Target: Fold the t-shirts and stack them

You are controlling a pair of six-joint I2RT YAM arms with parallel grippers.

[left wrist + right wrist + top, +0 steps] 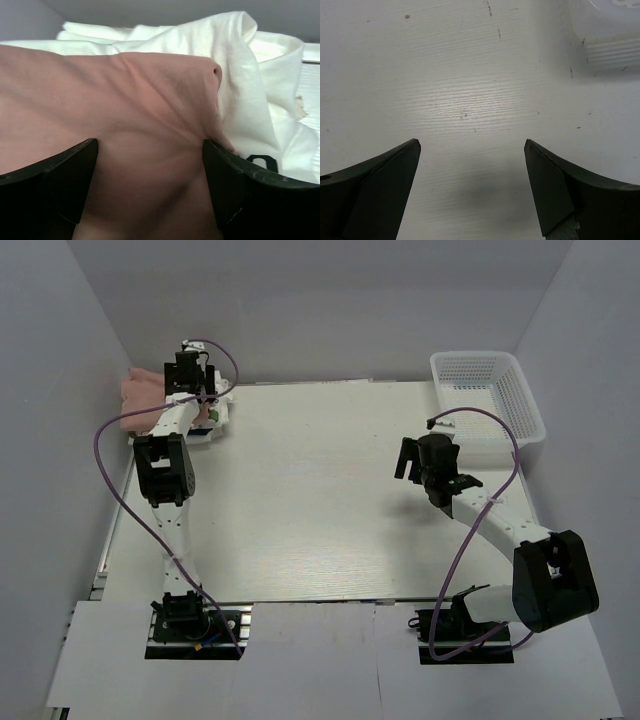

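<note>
The counter [320,500] offers open room across its middle, and a basket [490,390] sits at its far right corner. The tees are heaped at the far left corner, the pink tee [125,110] draped over the white tee [240,75]. The left end effector [150,144], much the nearer, hangs right over the pink cloth, jaws spread and gripping nothing. The right end effector [472,145] is open over bare counter beside the basket, well apart from the tees.
</note>
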